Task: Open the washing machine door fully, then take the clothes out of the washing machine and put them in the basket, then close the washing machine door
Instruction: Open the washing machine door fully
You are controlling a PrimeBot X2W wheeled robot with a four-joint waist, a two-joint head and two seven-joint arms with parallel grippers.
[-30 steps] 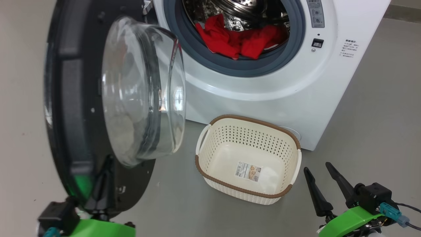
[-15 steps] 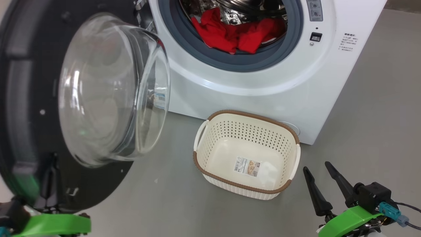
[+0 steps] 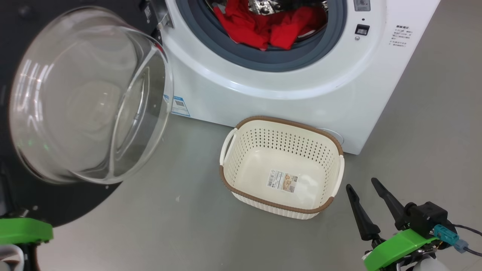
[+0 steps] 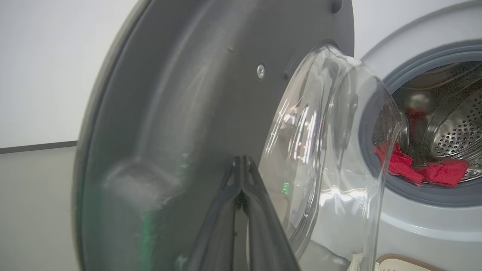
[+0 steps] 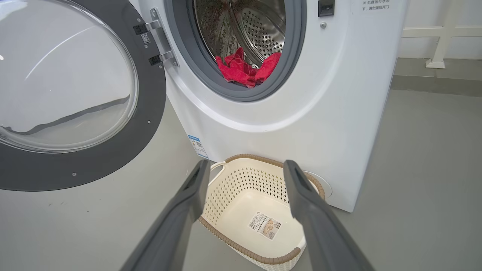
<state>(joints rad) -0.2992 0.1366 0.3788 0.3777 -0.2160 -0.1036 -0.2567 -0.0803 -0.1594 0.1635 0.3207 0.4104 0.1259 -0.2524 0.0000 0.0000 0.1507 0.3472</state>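
The washing machine door (image 3: 86,94) stands swung wide open. The red clothes (image 3: 263,26) lie inside the washing machine (image 3: 301,94), not yet moved; the basket (image 3: 278,207) in front holds nothing. The left wrist view shows the left gripper (image 4: 241,165), fingers pressed together, at the door's inner face; the head view shows the right gripper (image 3: 360,183) spread, empty, beside the basket.

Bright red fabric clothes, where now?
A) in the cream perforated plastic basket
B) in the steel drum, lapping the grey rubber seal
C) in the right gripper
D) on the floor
B: the bright red clothes sit in the steel drum, their edge over the grey rubber seal.
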